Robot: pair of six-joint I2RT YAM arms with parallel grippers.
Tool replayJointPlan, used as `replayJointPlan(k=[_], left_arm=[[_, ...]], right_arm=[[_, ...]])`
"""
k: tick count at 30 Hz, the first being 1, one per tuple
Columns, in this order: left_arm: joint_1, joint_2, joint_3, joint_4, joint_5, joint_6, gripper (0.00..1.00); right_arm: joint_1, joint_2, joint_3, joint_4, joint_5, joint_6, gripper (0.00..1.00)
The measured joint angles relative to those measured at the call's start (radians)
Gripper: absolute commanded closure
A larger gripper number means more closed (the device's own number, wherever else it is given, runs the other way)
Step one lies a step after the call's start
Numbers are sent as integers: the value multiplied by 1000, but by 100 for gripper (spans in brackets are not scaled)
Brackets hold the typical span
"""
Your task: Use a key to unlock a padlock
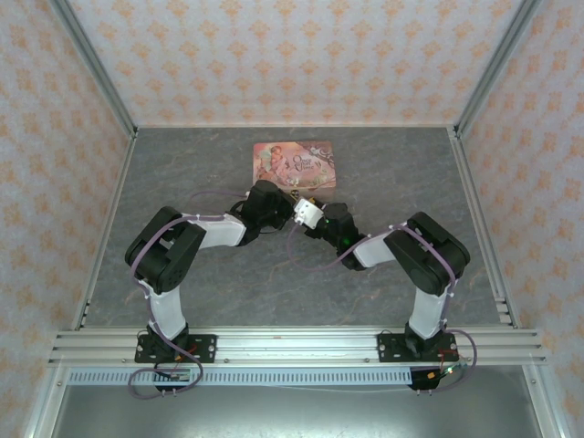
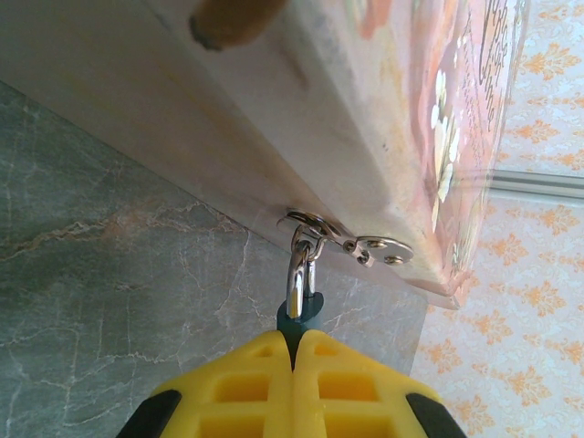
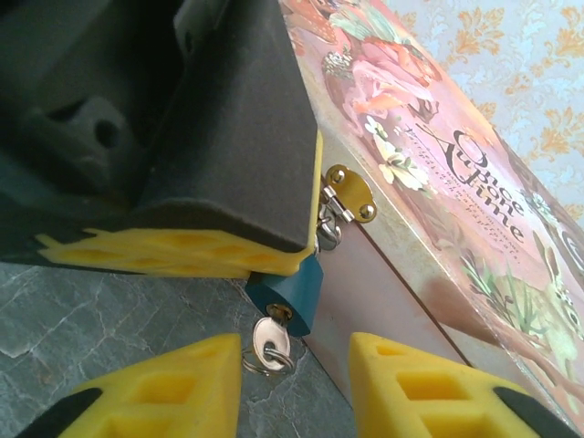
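The tiny dark teal padlock (image 3: pixel 287 292) hangs by its silver shackle from the hasp (image 3: pixel 349 193) on the front wall of the pink illustrated tin (image 3: pixel 438 182). My left gripper (image 2: pixel 294 342) is shut on the padlock (image 2: pixel 306 315), its yellow pads pinching the body below the shackle. A small silver key (image 3: pixel 271 339) with a wire ring sits in the keyhole on the padlock's underside. My right gripper (image 3: pixel 297 365) is open, one finger on each side of the key and neither pad pressing on it. In the top view both grippers meet at the tin's near edge (image 1: pixel 306 193).
The pink tin (image 1: pixel 294 164) lies flat on the grey marbled table (image 1: pixel 228 274), towards the back centre. Patterned walls close in the back and both sides. My left gripper's black and yellow finger (image 3: pixel 182 251) lies just above the right gripper's fingers.
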Motion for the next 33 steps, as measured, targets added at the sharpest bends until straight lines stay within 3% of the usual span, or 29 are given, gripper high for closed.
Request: replayJointPlan(k=[11, 21, 33], left_arm=[[0, 0, 1, 0, -1, -6, 100], [0, 0, 1, 0, -3, -15, 100], [2, 0, 1, 2, -16, -22, 100]], right_arm=[[10, 14, 9, -6, 9, 13, 99], [13, 15, 13, -6, 33, 62, 100], [0, 0, 48, -89, -17, 362, 100]])
